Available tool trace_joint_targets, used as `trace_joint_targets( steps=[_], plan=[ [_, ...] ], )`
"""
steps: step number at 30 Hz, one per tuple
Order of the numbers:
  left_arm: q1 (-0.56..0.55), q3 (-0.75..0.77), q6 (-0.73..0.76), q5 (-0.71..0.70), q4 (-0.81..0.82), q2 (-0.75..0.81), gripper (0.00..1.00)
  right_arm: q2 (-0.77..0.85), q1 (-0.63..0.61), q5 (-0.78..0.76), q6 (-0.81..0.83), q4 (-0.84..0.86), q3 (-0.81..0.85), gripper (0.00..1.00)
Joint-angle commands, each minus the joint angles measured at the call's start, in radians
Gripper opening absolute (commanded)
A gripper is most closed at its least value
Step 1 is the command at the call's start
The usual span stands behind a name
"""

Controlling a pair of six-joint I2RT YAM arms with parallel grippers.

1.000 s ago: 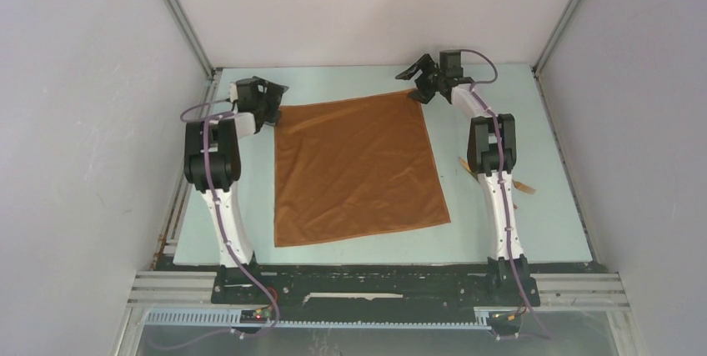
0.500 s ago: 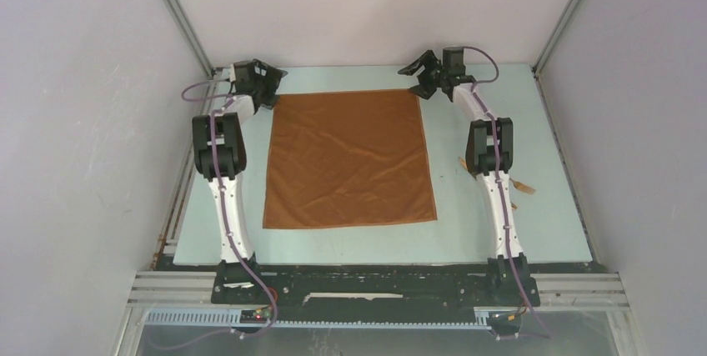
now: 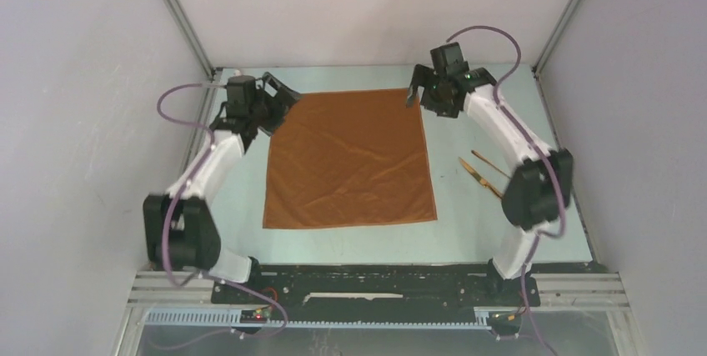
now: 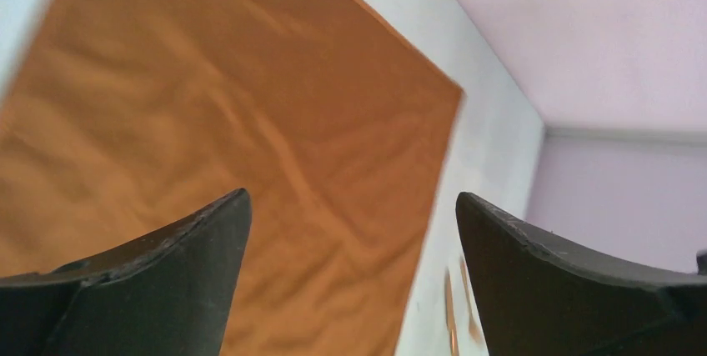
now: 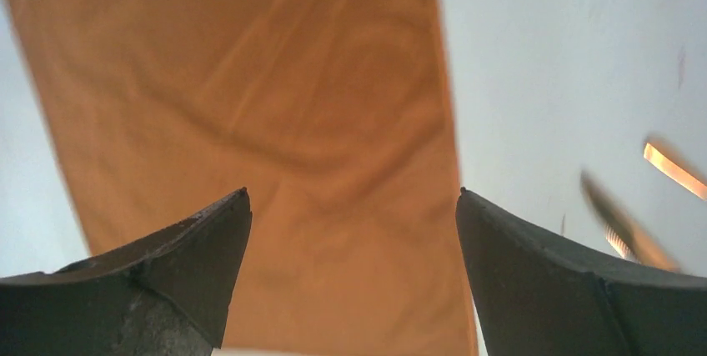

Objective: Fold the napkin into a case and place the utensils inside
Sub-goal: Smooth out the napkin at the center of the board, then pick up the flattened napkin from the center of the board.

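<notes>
Pale table (image 3: 358,243) now carries the napkin (image 3: 348,160) squared flat at centre, far corners released, left claw (image 3: 282,93) and right claw (image 3: 421,89) raised with jaws apart, utensils (image 3: 482,171) lying near its right edge, so folding can likely begin.

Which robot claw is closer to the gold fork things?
The right one. The right gripper is at the napkin's far right corner, on the side where the utensils lie. The left gripper is at the far left corner, with the whole napkin in between.
</notes>
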State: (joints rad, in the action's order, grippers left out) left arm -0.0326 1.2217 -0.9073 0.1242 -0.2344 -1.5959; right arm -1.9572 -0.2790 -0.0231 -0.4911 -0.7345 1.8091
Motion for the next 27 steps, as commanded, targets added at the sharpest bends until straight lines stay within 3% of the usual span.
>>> trace_joint_targets(
  steps=[1, 3, 4, 9, 11, 16, 20, 23, 27],
  plan=[
    [-0.109, -0.246, -0.016, 0.003, -0.033, 0.256, 1.0, 0.28, -0.072, -0.041, 0.027, -0.2, -0.284, 1.0],
    [-0.156, -0.304, 0.015, 0.02, -0.072, 0.358, 1.0, 0.407, -0.031, 0.214, 0.003, -0.168, -0.493, 1.0],
    [-0.179, -0.318, 0.04, 0.023, -0.106, 0.407, 1.0, 0.46, -0.016, 0.247, -0.012, -0.157, -0.572, 1.0],
    [-0.283, -0.362, 0.191, 0.031, -0.259, 0.625, 0.99, 0.64, -0.017, 0.196, -0.009, -0.128, -0.784, 1.0],
    [-0.314, -0.409, 0.218, 0.02, -0.275, 0.705, 0.99, 0.6, -0.015, 0.251, -0.006, -0.158, -0.795, 1.0],
    [-0.322, -0.432, 0.259, 0.03, -0.335, 0.812, 0.99, 0.516, -0.068, 0.201, -0.059, -0.179, -0.817, 0.96],
    [-0.322, -0.416, 0.28, 0.066, -0.341, 0.837, 0.99, 0.49, -0.079, 0.232, -0.13, -0.141, -0.846, 0.81],
    [-0.322, -0.38, 0.332, 0.056, -0.385, 0.834, 0.99, 0.436, -0.078, 0.238, -0.166, -0.143, -0.851, 0.64],
    [-0.322, -0.348, 0.38, 0.027, -0.428, 0.84, 0.99, 0.37, -0.098, 0.223, -0.214, -0.137, -0.855, 0.6]
  ],
)
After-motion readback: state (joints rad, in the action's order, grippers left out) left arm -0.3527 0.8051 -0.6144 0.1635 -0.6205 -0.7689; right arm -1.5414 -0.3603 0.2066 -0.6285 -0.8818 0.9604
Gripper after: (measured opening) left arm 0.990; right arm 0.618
